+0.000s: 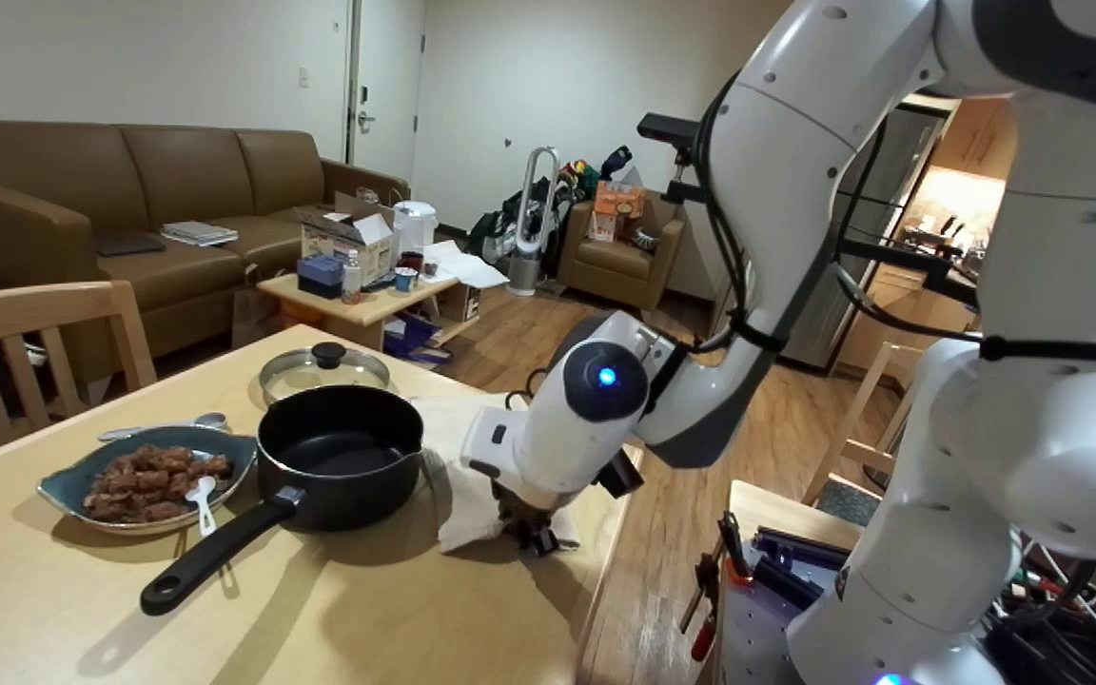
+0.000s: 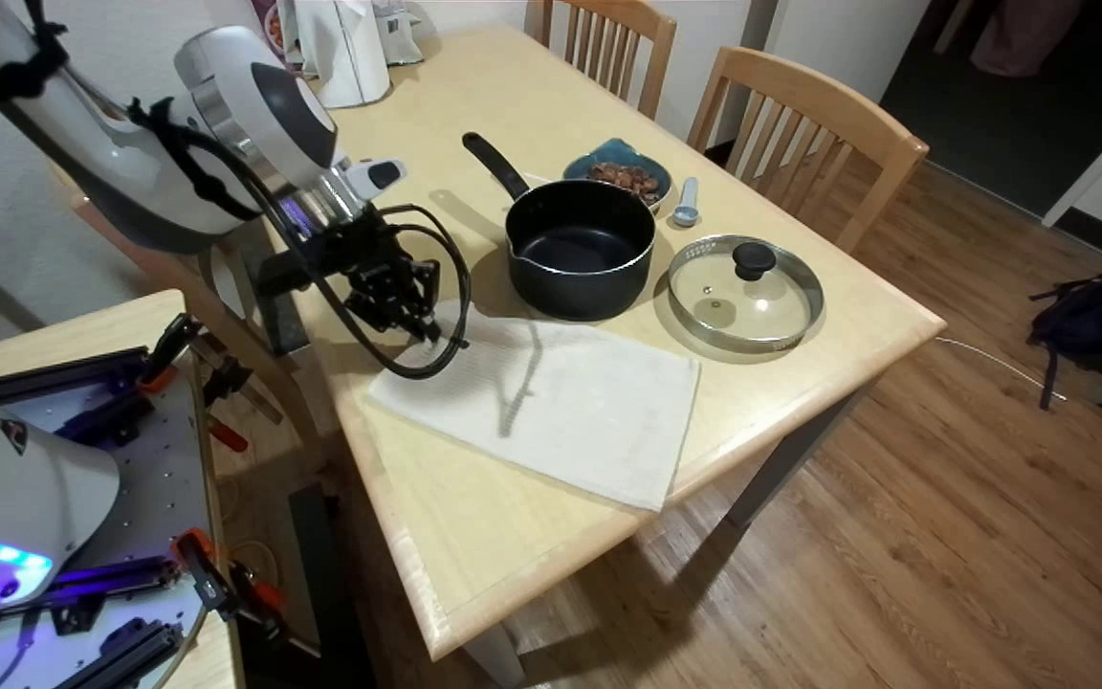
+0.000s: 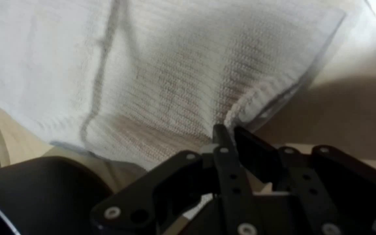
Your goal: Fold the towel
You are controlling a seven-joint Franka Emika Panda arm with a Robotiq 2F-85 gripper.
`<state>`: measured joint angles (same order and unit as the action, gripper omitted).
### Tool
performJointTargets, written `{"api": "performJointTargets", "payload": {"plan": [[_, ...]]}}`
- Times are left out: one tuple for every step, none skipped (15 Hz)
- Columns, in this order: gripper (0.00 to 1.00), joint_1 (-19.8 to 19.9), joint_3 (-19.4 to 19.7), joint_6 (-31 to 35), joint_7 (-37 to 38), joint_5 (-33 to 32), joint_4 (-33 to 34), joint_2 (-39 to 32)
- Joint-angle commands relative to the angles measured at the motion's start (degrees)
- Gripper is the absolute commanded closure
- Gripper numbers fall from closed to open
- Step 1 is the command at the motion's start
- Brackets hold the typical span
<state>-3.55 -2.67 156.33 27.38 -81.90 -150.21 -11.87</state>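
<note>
The off-white towel (image 2: 599, 402) lies mostly flat near the table's corner in an exterior view. In the other picture from outside, the towel (image 1: 460, 504) is partly hidden behind the arm. In the wrist view, the towel (image 3: 175, 81) bunches and lifts slightly along one edge, with ridges running from the jaws. My gripper (image 3: 229, 130) is shut on that edge, its fingertips close together with cloth between them. The gripper shows in both exterior views (image 1: 538, 540) (image 2: 425, 327), low over the table at the towel's edge beside the pan.
A black pan (image 2: 578, 287) stands close beside the towel; its side (image 3: 41, 192) shows in the wrist view. A glass lid (image 2: 747, 306) lies near the towel. A blue dish (image 1: 58, 485) of food and a spoon (image 2: 688, 203) are behind the pan. The table edge (image 2: 398, 536) is near.
</note>
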Motion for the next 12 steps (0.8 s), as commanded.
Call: {"api": "performJointTargets", "payload": {"plan": [[0.97,4.5,2.6,13.6,-5.3,-1.6,-2.9,7.1],[0.97,5.6,3.7,18.0,-6.8,-1.4,-3.5,8.4],[0.97,6.3,4.6,20.7,-7.6,-1.2,-3.9,9.7],[0.97,7.1,5.6,23.8,-9.0,-0.9,-4.3,10.5],[0.97,7.9,6.7,27.3,-10.3,-1.0,-4.5,10.8],[0.97,9.0,8.0,31.3,-11.3,-1.4,-4.4,10.5],[0.97,9.8,9.1,35.0,-12.4,-1.4,-4.5,10.1],[0.97,10.8,10.4,38.6,-13.1,-1.8,-4.4,9.3],[0.97,11.7,10.9,40.9,-20.4,4.8,-6.0,9.4],[0.97,12.3,12.4,42.9,-14.8,-1.8,-4.3,8.6],[0.97,13.0,13.2,44.1,-15.3,-2.4,-4.2,8.1],[0.97,13.7,14.1,46.1,-14.4,-4.1,-3.1,6.2]]}}
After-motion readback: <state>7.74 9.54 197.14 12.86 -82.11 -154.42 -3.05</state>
